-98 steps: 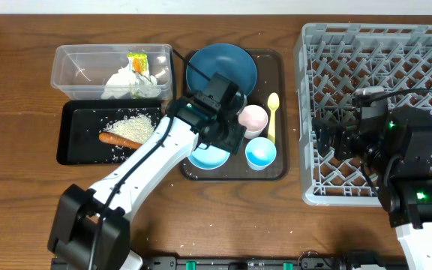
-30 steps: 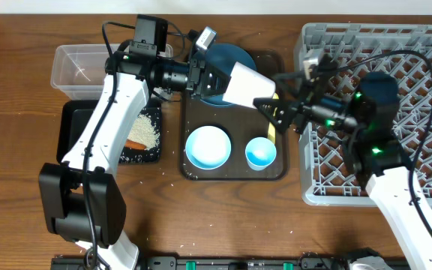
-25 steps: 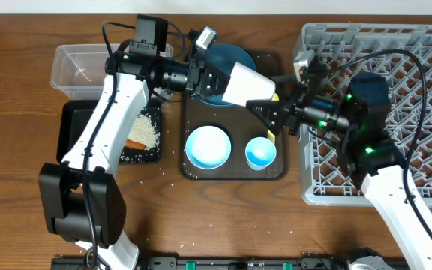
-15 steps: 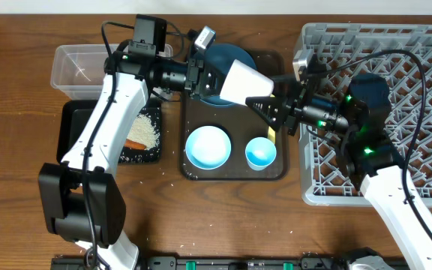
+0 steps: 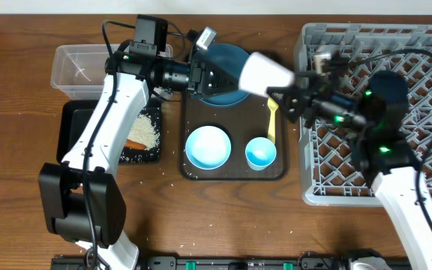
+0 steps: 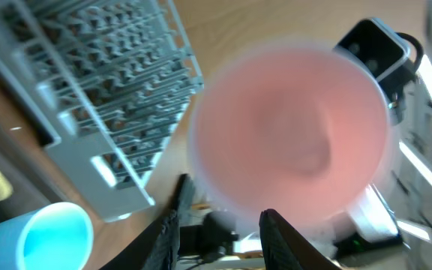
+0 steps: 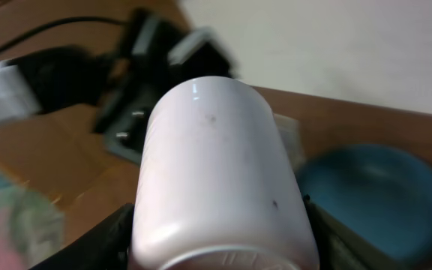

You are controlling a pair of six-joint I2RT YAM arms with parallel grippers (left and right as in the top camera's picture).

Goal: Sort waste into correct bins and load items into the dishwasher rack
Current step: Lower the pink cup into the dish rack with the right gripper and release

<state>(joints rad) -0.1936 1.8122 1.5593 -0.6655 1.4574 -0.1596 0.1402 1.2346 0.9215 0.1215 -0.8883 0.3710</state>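
The pale pink cup [image 5: 265,73] hangs on its side in the air above the far edge of the brown serving tray [image 5: 232,175], between the 2 arms. The right claw [image 5: 289,88] grips it at its base, 1 finger on each side of the cup, as the right wrist view shows. The left claw [image 5: 214,78] stands open just beside the cup's open end, its fingers [image 6: 276,236] apart with nothing between them; the cup's round mouth shows blurred past them.

The serving tray carries 4 things: the dark blue plate [image 5: 227,56] at the far end, partly under the left claw and the cup; the light blue bowl [image 5: 207,146] and the small light blue cup [image 5: 261,152] side by side at the near end; and the pale yellow spoon [image 5: 272,121] along the right edge.

Left of it on the desk [image 5: 21,187], the black tray [image 5: 73,139] holds white rice [image 5: 147,131] and the orange stick [image 5: 133,143]. Behind it is the clear tub [image 5: 77,71], partly hidden by the left arm.

The grey rack [image 5: 426,52] fills the right side, with the right arm above it.
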